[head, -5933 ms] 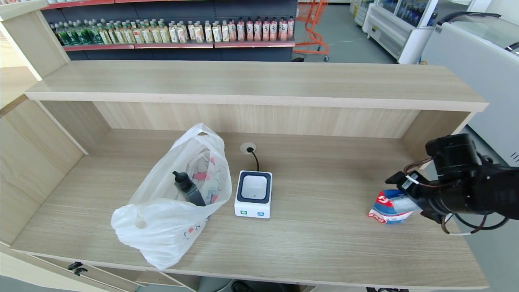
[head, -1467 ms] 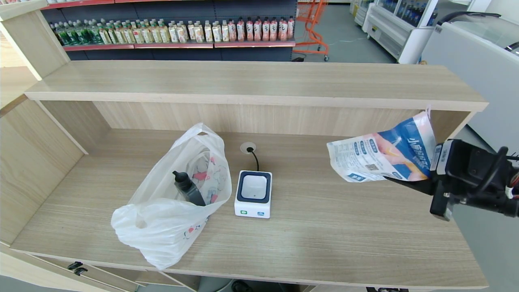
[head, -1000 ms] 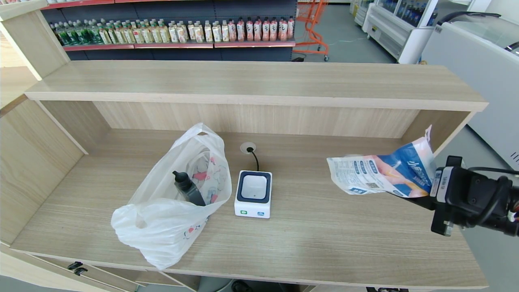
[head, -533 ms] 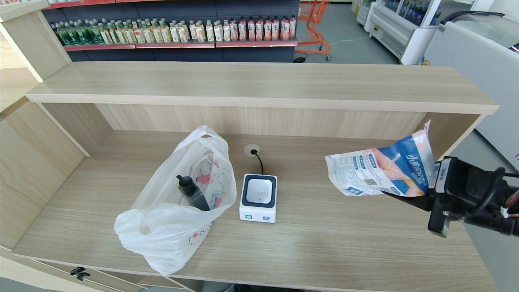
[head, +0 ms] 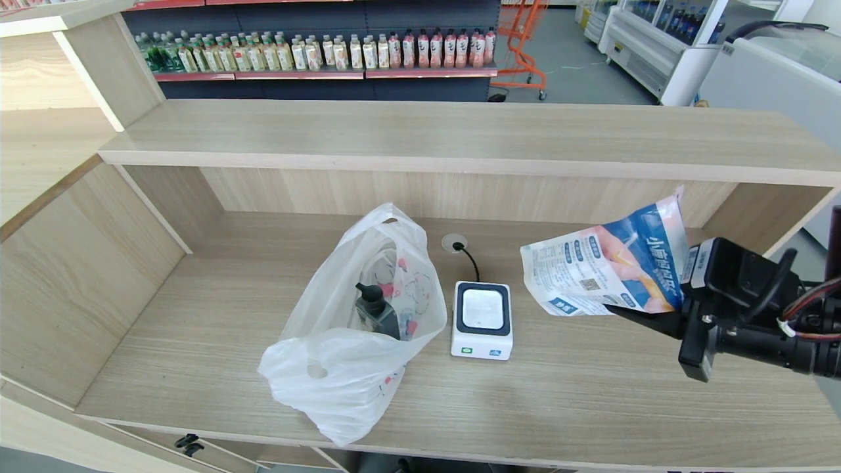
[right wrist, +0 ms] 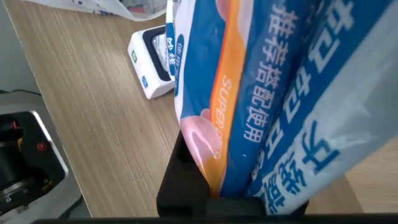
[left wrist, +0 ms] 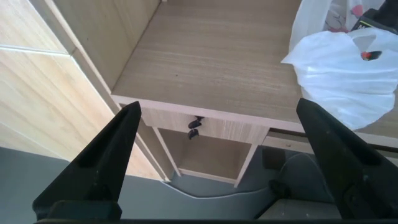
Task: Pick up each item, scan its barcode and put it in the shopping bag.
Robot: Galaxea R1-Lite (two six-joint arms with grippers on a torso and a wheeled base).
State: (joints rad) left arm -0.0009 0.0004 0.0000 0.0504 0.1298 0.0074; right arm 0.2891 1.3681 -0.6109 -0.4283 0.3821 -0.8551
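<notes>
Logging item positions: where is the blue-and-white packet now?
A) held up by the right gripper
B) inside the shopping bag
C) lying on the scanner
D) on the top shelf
A: the right gripper holds the blue-and-white packet in the air, clear of the barcode scanner.

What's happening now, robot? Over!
Left claw open. Right claw shut on blue packet, in the air right of scanner. Scanner sits between packet and shopping bag.

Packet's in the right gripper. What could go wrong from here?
The packet is pinched at one end by the right gripper, so it may sag or slip. Its printed face points up, not at the scanner; a scan may fail. The shopping bag slumps, so the drop could miss.
</notes>
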